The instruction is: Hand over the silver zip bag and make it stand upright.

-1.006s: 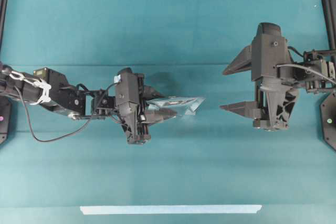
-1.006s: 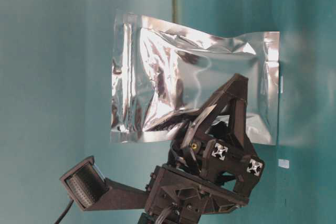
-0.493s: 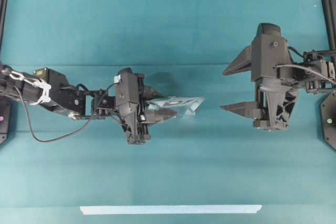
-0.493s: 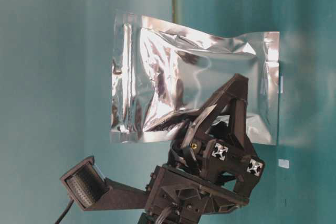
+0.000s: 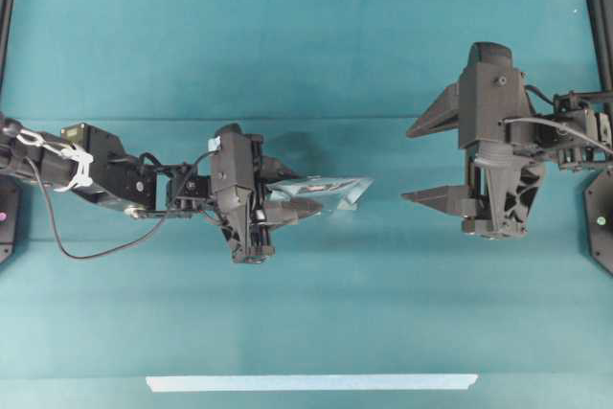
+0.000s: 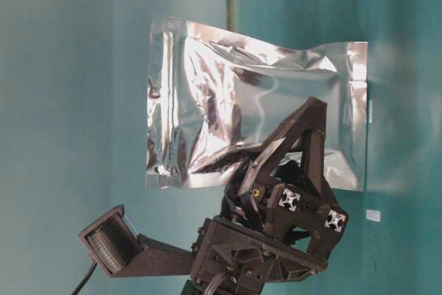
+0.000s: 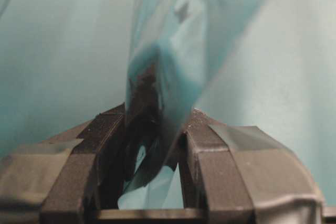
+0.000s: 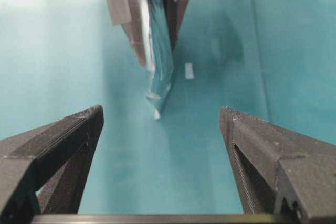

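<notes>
The silver bag [image 5: 326,187] stands upright on the teal table [image 5: 306,64], edge-on from overhead, pinched at one end between the fingers of my left gripper [image 5: 299,194]. From table level its crinkled face shows broadside. My right gripper [image 5: 426,160] waits well apart from the bag, jaws spread wide and facing it, holding nothing. A pale tape strip [image 5: 311,382] lies along the table's near edge.

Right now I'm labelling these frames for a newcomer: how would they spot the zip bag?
Start at the teal table, then the left gripper near its middle. The silver zip bag is pinched there, held upright on the surface. It is the only shiny, crinkled foil thing; the pale tape strip lies flat at the near edge.
</notes>
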